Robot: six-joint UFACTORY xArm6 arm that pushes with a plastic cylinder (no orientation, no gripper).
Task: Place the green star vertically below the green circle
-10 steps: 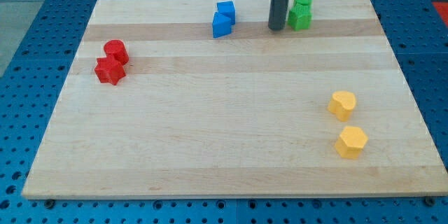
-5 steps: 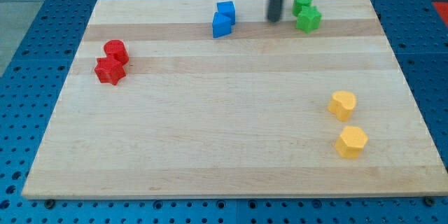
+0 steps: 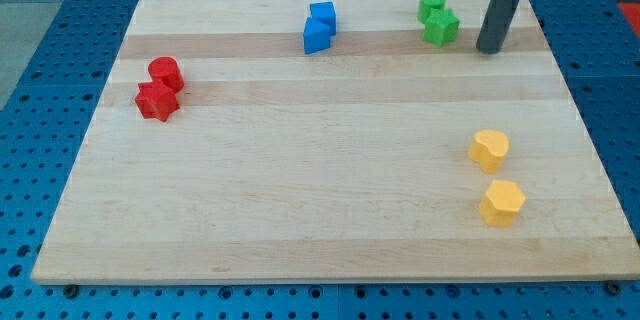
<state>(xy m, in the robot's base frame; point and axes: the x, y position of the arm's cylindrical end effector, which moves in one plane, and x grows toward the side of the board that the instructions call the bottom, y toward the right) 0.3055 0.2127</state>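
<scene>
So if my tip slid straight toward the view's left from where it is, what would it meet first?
Most likely the green star, just left of my tip; the green circle touches it behind. The tip sits slightly lower, so it might only clip it.

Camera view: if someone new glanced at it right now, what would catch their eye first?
Probably the dark rod at the view's upper right, my tip resting on the wooden board just right of the green star, apart from it. The star sits right against the green circle, below it and slightly right. Next come the colour pairs: blue blocks top centre, red blocks left, yellow blocks lower right.
</scene>
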